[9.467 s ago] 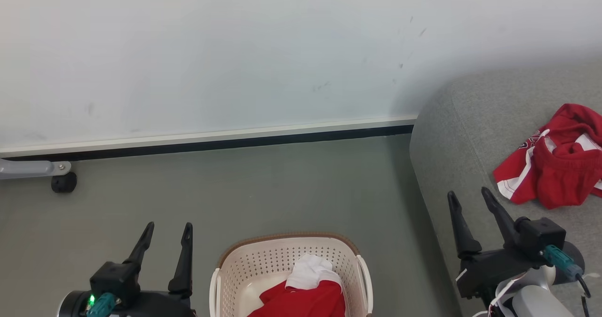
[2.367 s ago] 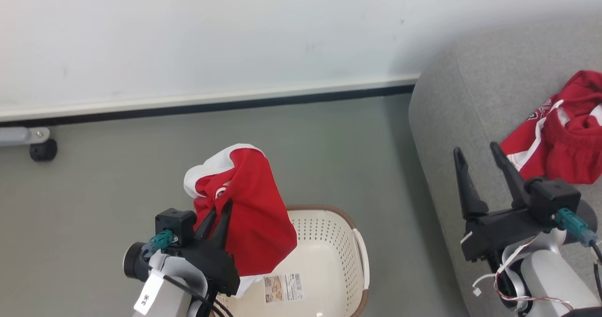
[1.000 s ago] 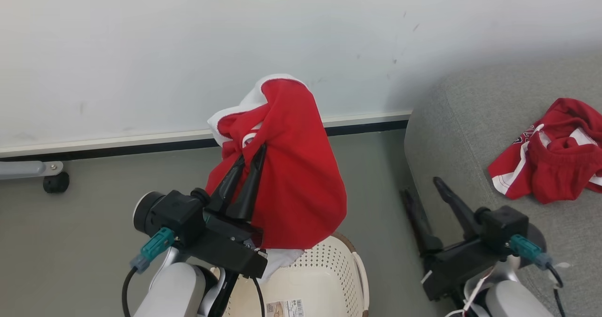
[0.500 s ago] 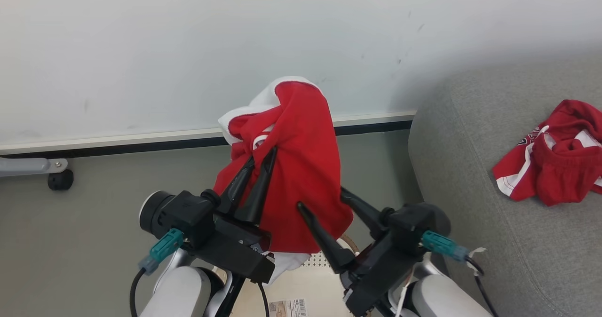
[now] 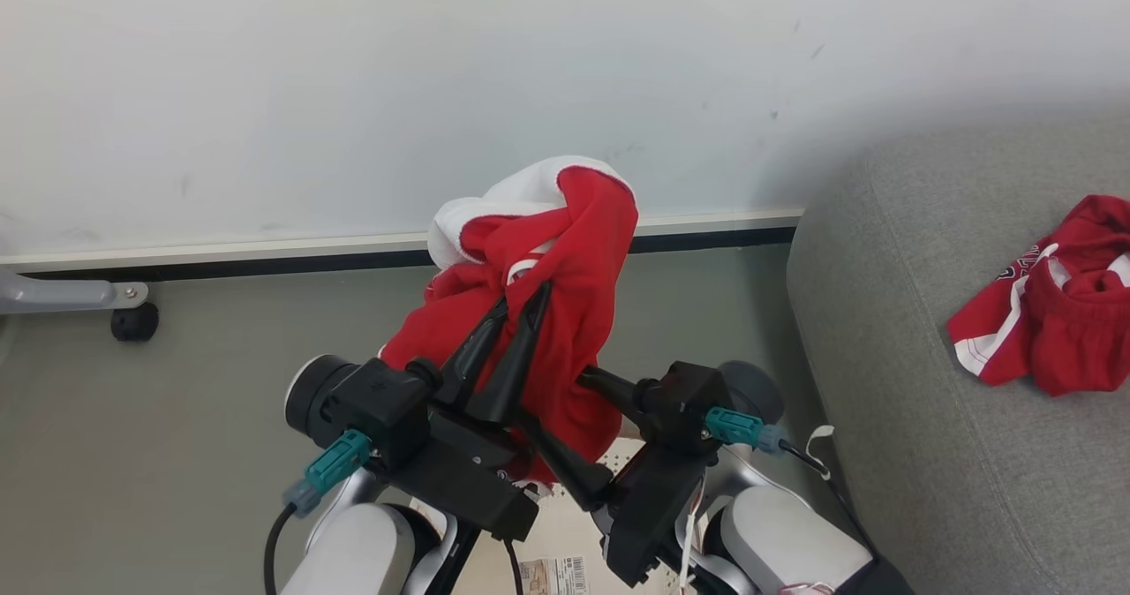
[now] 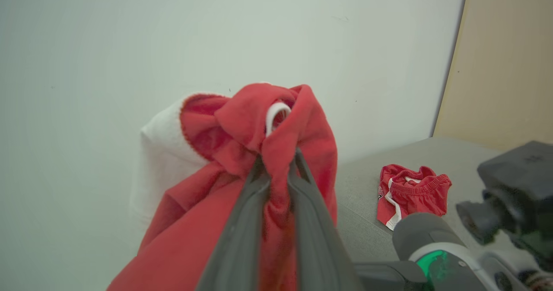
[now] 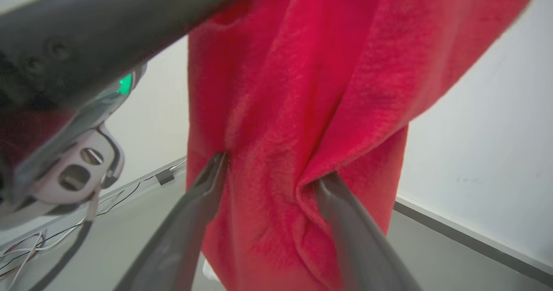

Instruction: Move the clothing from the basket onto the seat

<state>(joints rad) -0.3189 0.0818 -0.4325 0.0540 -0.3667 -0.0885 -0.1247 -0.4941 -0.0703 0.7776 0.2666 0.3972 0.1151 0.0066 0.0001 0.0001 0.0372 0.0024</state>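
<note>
The left gripper (image 5: 523,297) is clamped tight on a bunched fold of the red garment (image 5: 565,242), which hangs from its fingertips. A white panel bulges just past the tips. The cloth's lower edge is hidden behind both wrists in the head view and cut off at the bottom of the left wrist view. The right gripper (image 5: 552,396) reaches in beside it with its fingers spread wide, one on each side of a fold in the hanging cloth. They touch the fabric but are not closed on it, and in the head view one tip is hidden behind the left gripper's body. Below the two grippers a sliver of the basket (image 5: 556,533) peeks out between the forearms, its rim hidden. Well off to the right gripper's outer side, the second garment (image 5: 1050,330) lies crumpled on the seat (image 5: 883,357), cut by the frame edge, its logo too small to read
</note>
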